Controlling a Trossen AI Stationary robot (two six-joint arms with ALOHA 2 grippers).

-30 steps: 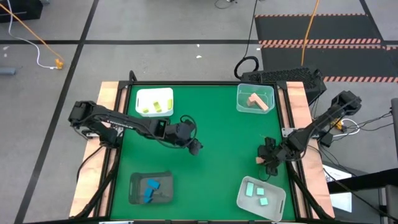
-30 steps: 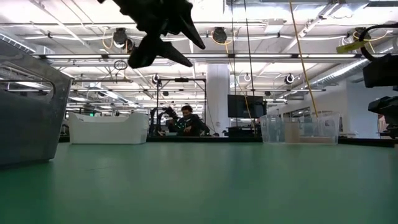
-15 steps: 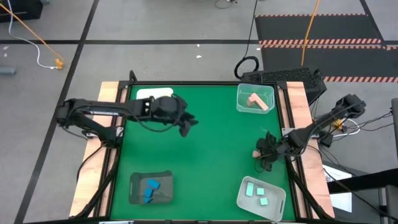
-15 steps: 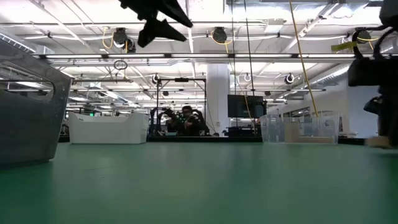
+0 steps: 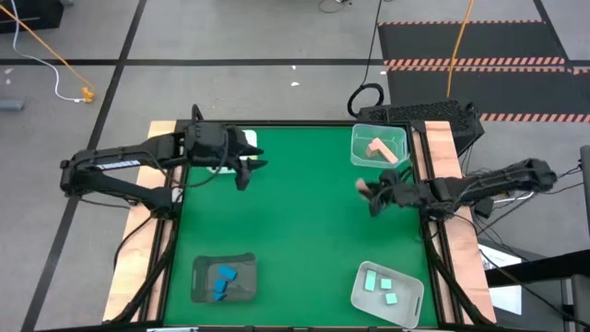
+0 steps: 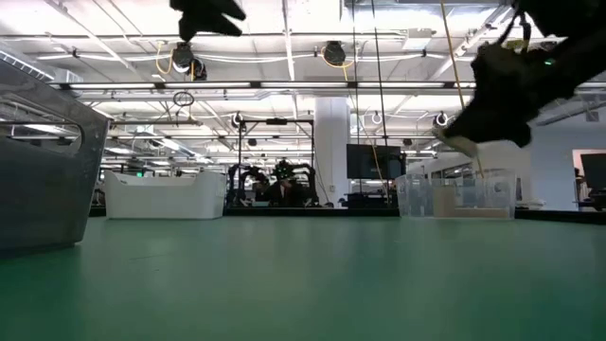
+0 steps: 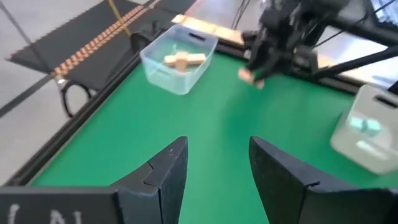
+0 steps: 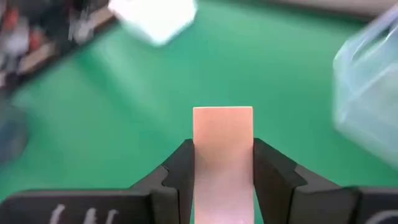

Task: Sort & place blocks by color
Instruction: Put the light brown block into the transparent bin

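Note:
A salmon pink block [image 8: 222, 134] sits between the fingers of my right gripper [image 5: 369, 195], which is shut on it above the table's right part, just near of the clear tray [image 5: 379, 148]. That tray holds other pink blocks [image 5: 381, 150]. Blue blocks [image 5: 222, 278] lie in the dark tray [image 5: 198, 267] at the near left. Mint blocks [image 5: 381, 288] lie in the pale tray [image 5: 359, 293] at the near right. My left gripper [image 7: 217, 163] is open with nothing in it, high over the far left by the white tray [image 6: 161, 194]. My right gripper pinches the pink block's two opposite sides [image 8: 202, 158] between its two fingers. The block's free end [image 8: 222, 115] sticks out ahead of the fingertips. The fingers come from the table's right, slanting down. The block [image 7: 249, 76] is lifted clear of the table.
The four trays stand near the green table's corners, and bare green mat [image 5: 304, 231] lies between them. My left arm [image 5: 129, 164] covers most of the white tray from above. Wooden rails [image 5: 452, 157] edge the table left and right.
My right gripper has lifted the pink block off the table and carried it toward the far edge, toward the clear tray, turning as it went. My left gripper has risen and swung from the table's middle toward the far left, rolling, still open.

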